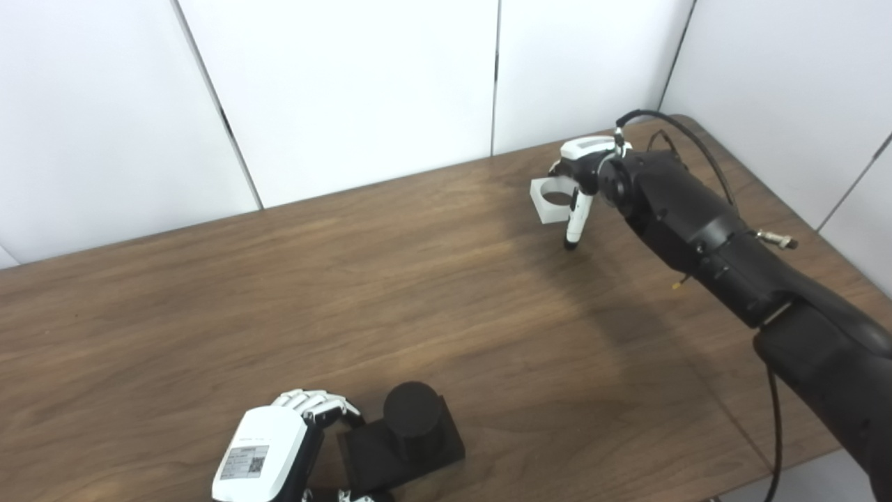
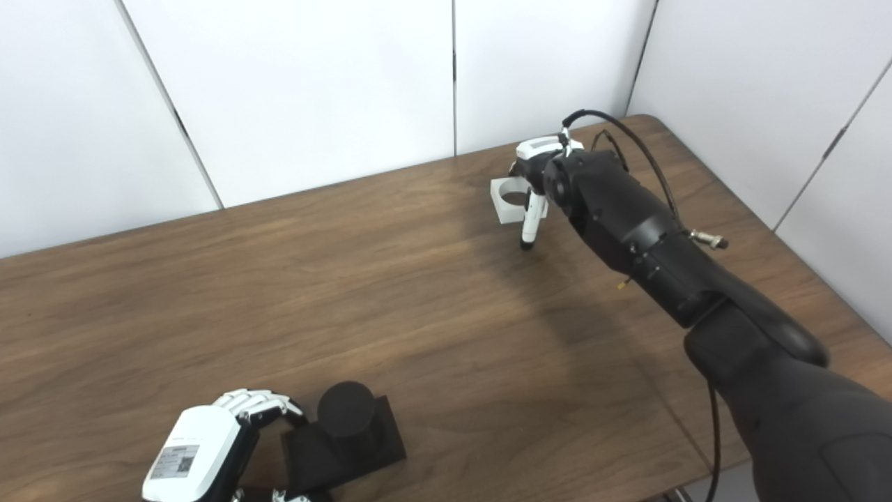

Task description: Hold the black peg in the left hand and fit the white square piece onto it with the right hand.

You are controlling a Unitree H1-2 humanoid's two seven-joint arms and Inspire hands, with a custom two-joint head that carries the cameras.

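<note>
Landmark: the wooden table (image 1: 418,279).

Black peg (image 1: 411,411): a round post standing upright on a square black base, resting on the table near its front edge.

Left hand (image 1: 279,446): just beside the peg base on its left, fingers (image 1: 313,403) curled against the base edge. Whether the grip is fully closed on the base cannot be told; the hand is cut off by the picture's lower edge.

White square piece (image 1: 550,199): near the table's far right corner, round hole visible.

Right hand (image 1: 582,174): at the white square piece, in contact with its right side. One finger points down toward the table. Most fingers are hidden behind the wrist, but it is mostly open; whether it is closing cannot be told.
</note>
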